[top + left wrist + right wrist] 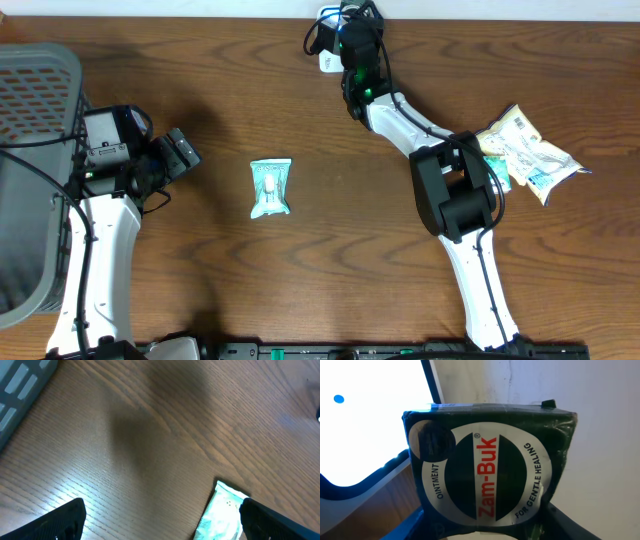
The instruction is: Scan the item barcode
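My right gripper [487, 529] is shut on a dark green Zam-Buk ointment box [490, 460], which fills the right wrist view label-first. No barcode shows on that face. In the overhead view this gripper [355, 40] is stretched to the table's far edge, beside a white scanner [325, 62]. A bright white panel with a blue dot [370, 425] stands just left of the box. My left gripper [185, 152] hovers open over bare wood, with nothing between its fingers [162, 516]. A green-and-white packet [270, 187] lies flat to its right, close to one fingertip [220, 515].
A grey slatted basket [35, 150] takes up the left edge, its corner showing in the left wrist view [20, 385]. A pile of snack packets [525, 155] lies at the right, next to the right arm's elbow.
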Robot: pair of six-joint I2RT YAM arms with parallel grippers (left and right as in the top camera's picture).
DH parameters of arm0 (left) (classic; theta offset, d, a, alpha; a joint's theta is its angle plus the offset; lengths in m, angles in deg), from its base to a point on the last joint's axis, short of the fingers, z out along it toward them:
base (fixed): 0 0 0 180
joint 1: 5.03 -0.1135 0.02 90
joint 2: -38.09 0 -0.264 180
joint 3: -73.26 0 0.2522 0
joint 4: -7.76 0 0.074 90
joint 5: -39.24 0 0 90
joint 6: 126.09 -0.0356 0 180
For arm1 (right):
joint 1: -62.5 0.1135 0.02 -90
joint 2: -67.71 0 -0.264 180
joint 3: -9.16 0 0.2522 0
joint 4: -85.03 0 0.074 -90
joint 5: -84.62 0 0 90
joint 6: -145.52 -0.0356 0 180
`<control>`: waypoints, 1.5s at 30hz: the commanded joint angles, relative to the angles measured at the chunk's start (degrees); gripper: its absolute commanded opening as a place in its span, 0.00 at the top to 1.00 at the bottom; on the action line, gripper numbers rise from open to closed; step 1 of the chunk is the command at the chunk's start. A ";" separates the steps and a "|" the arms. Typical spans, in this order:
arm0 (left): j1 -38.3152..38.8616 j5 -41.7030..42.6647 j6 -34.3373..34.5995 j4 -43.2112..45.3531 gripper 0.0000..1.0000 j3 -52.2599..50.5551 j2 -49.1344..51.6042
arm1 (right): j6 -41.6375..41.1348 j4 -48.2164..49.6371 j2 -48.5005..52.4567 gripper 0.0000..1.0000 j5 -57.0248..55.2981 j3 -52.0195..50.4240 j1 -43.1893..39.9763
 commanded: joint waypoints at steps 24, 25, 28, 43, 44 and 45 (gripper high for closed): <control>-0.24 -0.57 -0.52 -0.13 0.02 0.24 0.02 | -46.01 -40.04 -26.29 0.43 35.28 0.37 0.52; -0.24 -0.57 -0.52 -0.13 0.02 0.24 0.02 | -47.17 -43.58 -27.80 0.44 40.33 0.37 0.11; -0.24 -0.57 -0.52 -0.13 0.02 0.24 0.02 | -52.54 -62.45 -34.29 0.46 55.41 0.37 -2.40; -0.24 -0.57 -0.52 -0.13 0.02 0.24 0.02 | -80.94 -75.21 -30.23 0.35 48.89 -6.71 -3.61; -0.24 -0.57 -0.52 -0.13 0.02 0.24 0.02 | -84.61 -72.26 -28.41 0.30 44.85 -7.54 -3.15; -0.24 -0.57 -0.52 -0.15 0.02 0.24 0.02 | -88.30 -69.00 -26.18 0.21 41.66 -8.04 -2.82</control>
